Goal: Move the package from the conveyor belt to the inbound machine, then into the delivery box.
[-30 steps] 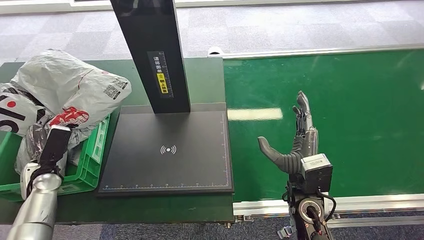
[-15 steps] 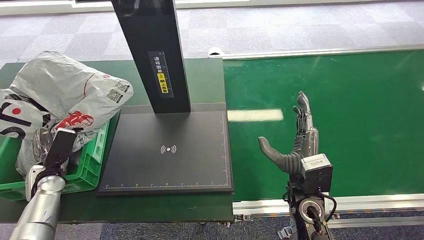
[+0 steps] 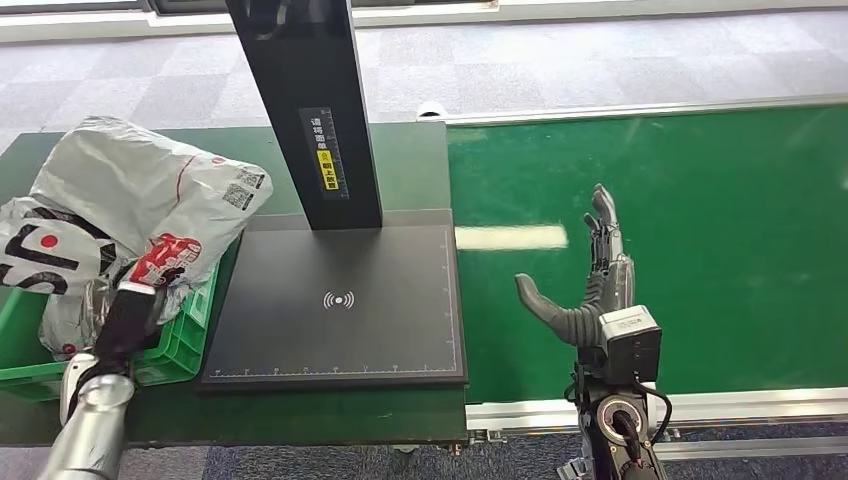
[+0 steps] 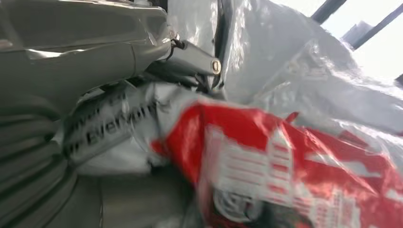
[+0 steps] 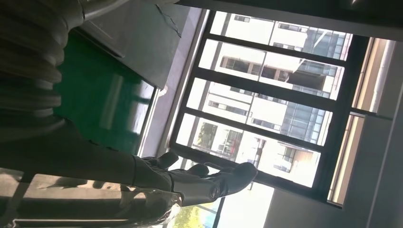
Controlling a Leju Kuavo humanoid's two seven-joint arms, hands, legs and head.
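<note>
Packages are heaped in the green delivery box [image 3: 30,350] at the left end of the dark table, the big grey one [image 3: 140,200] on top and spilling over the box wall toward the inbound machine [image 3: 335,300]. Left hand [image 3: 125,318] sits low at the near corner of the box, right against the red-and-white printed package [image 3: 165,255]. From the wrist camera the fingers [image 4: 190,57] are pressed in among crinkled plastic, and I cannot tell whether they grip it or merely rest on it. Right hand [image 3: 590,290] hovers above the green conveyor belt [image 3: 720,220], fingers straight and thumb wide, holding nothing.

So my read: the drop into the box is the step in hand, near its end. To finish it well, the left hand should let go fully before lifting, then rise straight up, since a finger snagged in loose film could drag a bag out. The pile looks top-heavy and slippery; a sideways brush might tip the grey bag onto the scanner plate. Right hand looks ready for the belt.
</note>
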